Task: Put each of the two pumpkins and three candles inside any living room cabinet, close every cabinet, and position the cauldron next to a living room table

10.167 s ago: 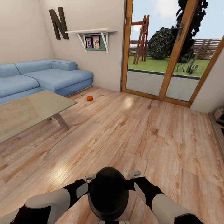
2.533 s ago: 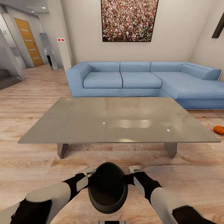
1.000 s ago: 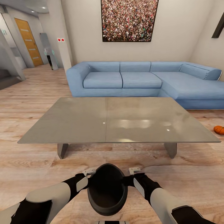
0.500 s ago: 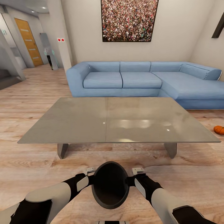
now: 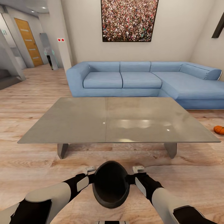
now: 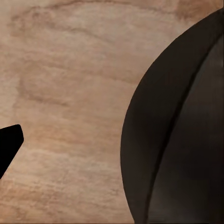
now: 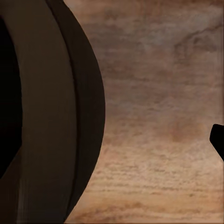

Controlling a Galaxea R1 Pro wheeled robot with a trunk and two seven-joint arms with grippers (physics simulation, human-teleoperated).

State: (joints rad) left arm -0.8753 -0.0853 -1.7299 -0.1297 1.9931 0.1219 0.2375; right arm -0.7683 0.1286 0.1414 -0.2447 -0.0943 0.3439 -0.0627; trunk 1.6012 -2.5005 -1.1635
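Cauldron has shifted slightly vs half a second ago: the matte black rounded cauldron sits a touch higher in the head view, mouth slightly more tipped toward the table; camera and room unchanged. It hangs between the two forearms above the pale wood-plank floor, in front of the near edge of the large low rectangular table, not touching it. Left gripper is at the pot's left flank, right gripper at its right flank; both press at the rim sides, but whether the jaws are clenched or spread I cannot tell. Pot: wide round mouth, dark hollow inside, smooth dull shell with a faint raised band below the rim, seen close in the left wrist view and the right wrist view against grained planks. Table top is glossy grey, two panels with a centre seam, soft reflections, short angled grey legs. Behind it, a blue fabric corner sofa. One small bright-orange ribbed pumpkin lies on the floor past the table's right end, near the sofa.
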